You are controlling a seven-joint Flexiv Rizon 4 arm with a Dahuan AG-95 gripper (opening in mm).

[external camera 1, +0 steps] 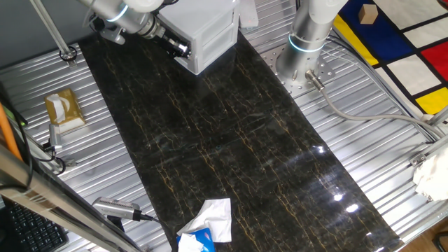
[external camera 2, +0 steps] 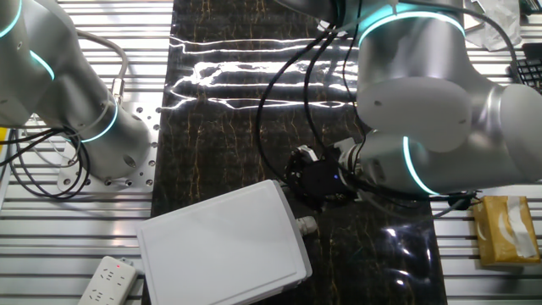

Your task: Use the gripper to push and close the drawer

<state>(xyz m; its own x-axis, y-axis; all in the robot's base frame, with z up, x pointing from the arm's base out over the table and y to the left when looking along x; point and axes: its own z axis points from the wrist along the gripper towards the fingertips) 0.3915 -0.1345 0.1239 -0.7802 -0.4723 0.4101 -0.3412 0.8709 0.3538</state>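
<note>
The white cabinet (external camera 1: 210,35) stands at the far end of the dark mat; in the other fixed view it shows from above (external camera 2: 224,246). The drawer front (external camera 1: 190,57) is on its left face and looks nearly flush with the cabinet body. The black gripper (external camera 1: 180,47) on the silver arm with the cyan ring is pressed against that face. In the other fixed view the gripper (external camera 2: 312,188) sits just off the cabinet's right edge. Its fingers merge into one dark mass, so their opening does not show.
The upright arm base (external camera 1: 308,31) stands right of the cabinet. A tissue box (external camera 1: 64,110) lies on the metal table at left. A crumpled white-and-blue wrapper (external camera 1: 208,225) lies at the mat's near end. A power strip (external camera 2: 106,280) lies beside the cabinet.
</note>
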